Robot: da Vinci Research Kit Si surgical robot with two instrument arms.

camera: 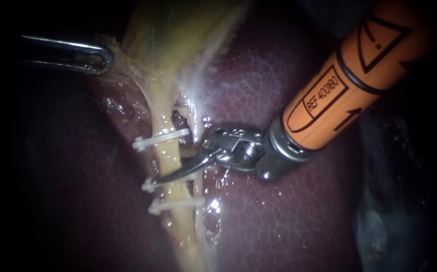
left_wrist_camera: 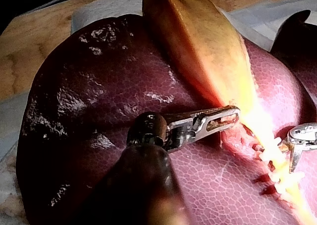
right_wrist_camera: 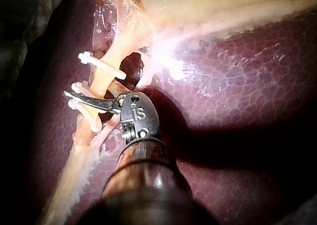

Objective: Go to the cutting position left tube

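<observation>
- Dark red liver point(camera: 289, 90) fills the endoscope view; at centre, the right instrument point(camera: 168, 174), jaws apart, has one blade across the left tube point(camera: 170, 161) between two white clips point(camera: 160, 138).
- Upper left, the left instrument point(camera: 97, 59) is clamped on the gallbladder point(camera: 178, 30) edge.
- Left wrist view: same grip, wooden bench point(left_wrist_camera: 29, 61) behind.
- Right wrist view: blade lies over the tube.

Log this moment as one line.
left instrument shut on gallbladder | right instrument across left tube, between upper clip and middle clip | left tube uncut
</observation>
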